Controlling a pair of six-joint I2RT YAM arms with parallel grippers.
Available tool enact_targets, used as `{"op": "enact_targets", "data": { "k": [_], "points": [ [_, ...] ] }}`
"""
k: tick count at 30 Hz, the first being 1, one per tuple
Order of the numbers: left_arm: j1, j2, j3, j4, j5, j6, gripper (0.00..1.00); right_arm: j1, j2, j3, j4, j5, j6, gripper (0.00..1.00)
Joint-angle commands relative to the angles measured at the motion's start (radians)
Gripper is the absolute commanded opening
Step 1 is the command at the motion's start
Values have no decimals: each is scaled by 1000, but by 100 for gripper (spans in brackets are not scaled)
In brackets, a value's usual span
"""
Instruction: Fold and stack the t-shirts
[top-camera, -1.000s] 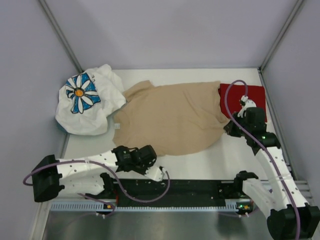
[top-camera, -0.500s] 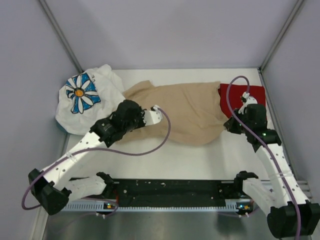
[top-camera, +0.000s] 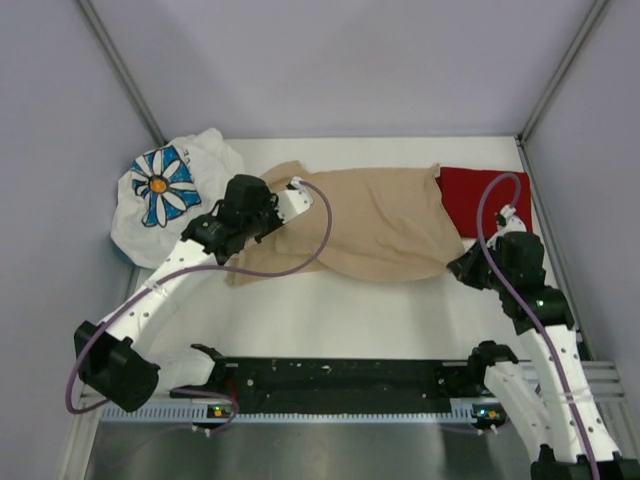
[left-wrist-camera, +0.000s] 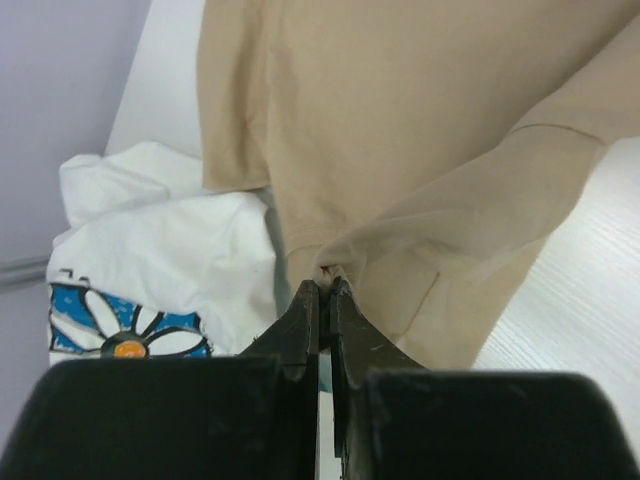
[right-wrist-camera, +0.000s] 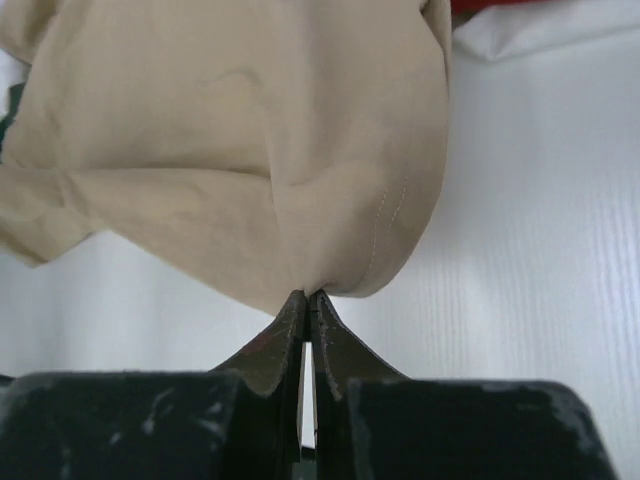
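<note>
Fabric of the tan t-shirt (top-camera: 375, 225) stretches across the far middle of the table (top-camera: 330, 310), doubled over itself, with a loose fold sagging along its near edge and a sleeve showing at the left end. The left gripper (left-wrist-camera: 325, 288) is pinched onto a bunched bit of this tan cloth beside that sleeve, its two fingers pressed almost together with only fabric between them. In the overhead view it sits over the shirt's far left end. The right gripper (right-wrist-camera: 306, 296) is clamped the same way on the stitched hem at the shirt's near right corner, and the cloth fans out from the pinch in soft creases. Just beside the tan shirt's left end lies the white t-shirt (top-camera: 170, 205), crumpled in a heap at the far left of the table with its blue-and-orange daisy print facing up. The left wrist view shows the tan cloth lapping over its edge. The dark red t-shirt (top-camera: 485, 190) lies flat in the far right corner, meeting the tan shirt's right edge. Each arm carries a purple cable (top-camera: 300, 262) looping along it.
</note>
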Motion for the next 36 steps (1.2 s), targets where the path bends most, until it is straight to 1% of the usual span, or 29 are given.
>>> {"op": "enact_targets", "data": {
  "k": [1, 2, 4, 8, 12, 16, 18, 20, 22, 24, 26, 28, 31, 33, 36],
  "points": [
    [-1, -64, 92, -203, 238, -23, 0, -1, -116, -33, -174, -84, 198, 0],
    [-3, -71, 101, -292, 281, -13, 0, -1, -130, -33, -250, -81, 218, 0],
    [-1, -100, 103, -402, 323, -14, 0, 0, -147, -21, -364, -69, 229, 0],
    [-1, -183, 112, -558, 289, -36, 0, -1, -172, 46, -550, 26, 203, 0],
    [0, -255, 158, -644, 216, -76, 0, 0, -144, 65, -615, 58, 132, 0],
    [2, -279, 215, -658, 156, -102, 0, 0, -120, 37, -554, 49, 140, 0],
    [0, -273, 197, -624, 148, -96, 0, -1, -104, 16, -468, 49, 149, 0],
    [2, -248, 149, -535, 125, -85, 0, 0, -78, -9, -368, 60, 157, 0],
    [2, -219, 106, -411, 99, -71, 0, -1, -23, -12, -278, 54, 168, 0],
    [2, -175, 76, -289, 24, -53, 0, 0, 40, -6, -189, 31, 180, 0],
    [2, -127, 56, -186, -36, -36, 0, -1, 89, -18, -92, 61, 203, 0],
    [0, -76, 45, -103, -63, -14, 0, -1, 150, -30, -5, 95, 200, 0],
    [0, -10, 23, 6, -38, 15, 0, -3, 286, -29, 86, 161, 157, 0],
    [2, 33, 20, 60, -37, 36, 0, -9, 368, -19, 138, 169, 134, 0],
    [3, 99, 26, 118, -96, 59, 0, -14, 466, -1, 204, 236, 106, 0]
  ]
}}
